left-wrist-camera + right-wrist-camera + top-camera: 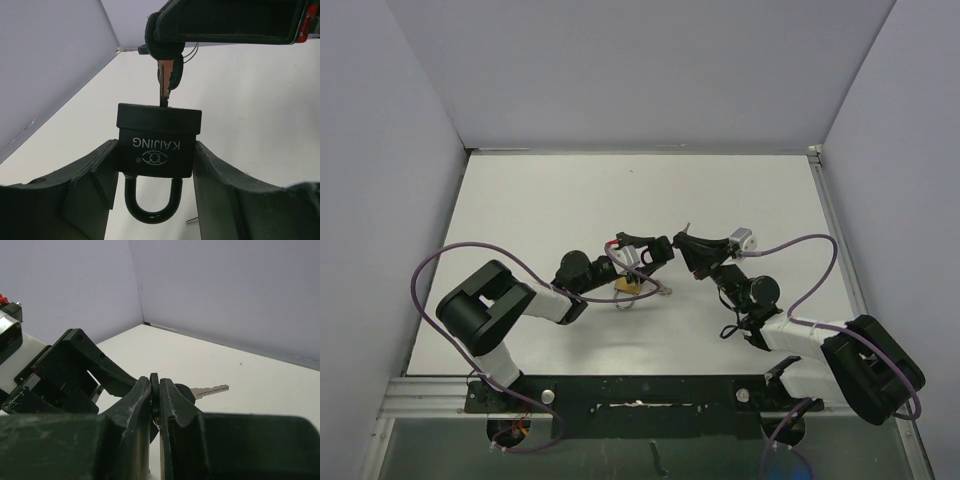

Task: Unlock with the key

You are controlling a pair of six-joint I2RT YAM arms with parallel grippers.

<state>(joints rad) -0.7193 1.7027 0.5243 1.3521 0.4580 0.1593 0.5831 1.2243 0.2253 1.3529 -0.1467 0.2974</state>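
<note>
A black padlock [157, 135] marked KAIJING sits between my left gripper's [156, 160] two fingers, shackle [150, 207] towards the camera, closed. A key [163, 90] stands in the keyhole on the far end of its body. My right gripper [167, 47] is shut on the key's black head [154, 381]. In the right wrist view its fingers [135, 400] are pressed together on the head, and a second key [210, 389] sticks out to the right. In the top view the left gripper [658, 250] and right gripper [682, 246] meet tip to tip at mid table.
A brass-coloured object [628, 285] with metal loops lies on the white table [550, 200] under the left wrist. Grey walls enclose the table on the left, back and right. Purple cables loop beside both arms.
</note>
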